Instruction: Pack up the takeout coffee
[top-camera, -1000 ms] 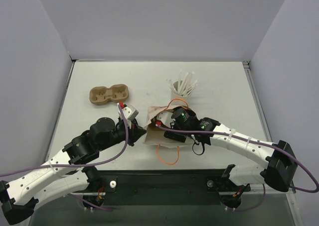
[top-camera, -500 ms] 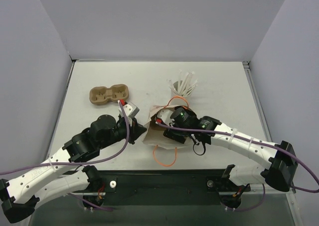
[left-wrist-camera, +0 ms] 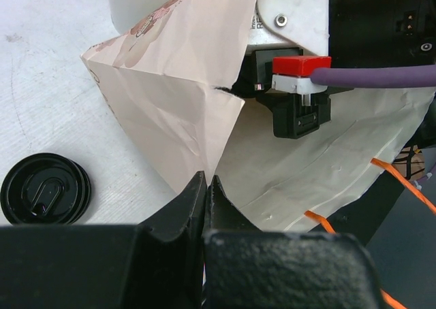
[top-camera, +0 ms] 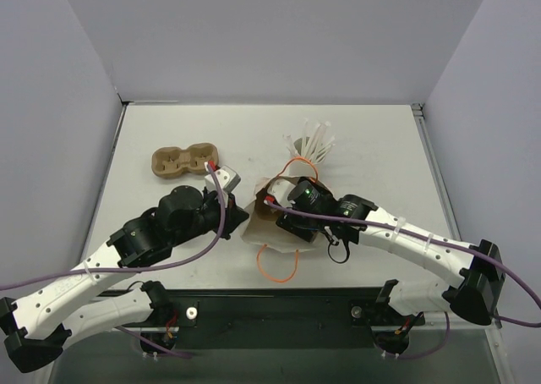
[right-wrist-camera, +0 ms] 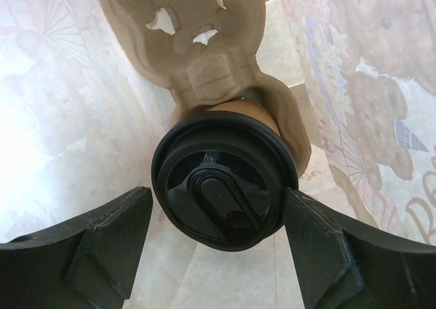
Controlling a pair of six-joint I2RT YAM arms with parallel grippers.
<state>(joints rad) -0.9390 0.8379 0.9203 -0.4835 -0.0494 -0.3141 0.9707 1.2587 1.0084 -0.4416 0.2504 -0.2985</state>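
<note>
The takeout coffee [right-wrist-camera: 221, 180], a brown cup with a black lid, sits in a pocket of a moulded pulp carrier [right-wrist-camera: 197, 64] inside the paper bag [right-wrist-camera: 54, 118]. My right gripper [right-wrist-camera: 216, 194] is open inside the bag, one finger on each side of the lid. In the top view the right gripper [top-camera: 281, 215] reaches into the bag [top-camera: 264, 232], and the cup is hidden there. My left gripper [left-wrist-camera: 206, 181] is shut on the edge of the bag [left-wrist-camera: 177, 105] and holds its left side, as the top view [top-camera: 241, 221] also shows.
A second pulp carrier [top-camera: 186, 161] lies at the back left of the table. A white cup of straws [top-camera: 308, 147] stands just behind the bag. A loose black lid [left-wrist-camera: 44, 188] lies on the table left of the bag. The bag's orange handle [top-camera: 275, 267] loops toward the near edge.
My left arm has shifted slightly up and right with the bag edge. My right gripper has risen a little in the bag.
</note>
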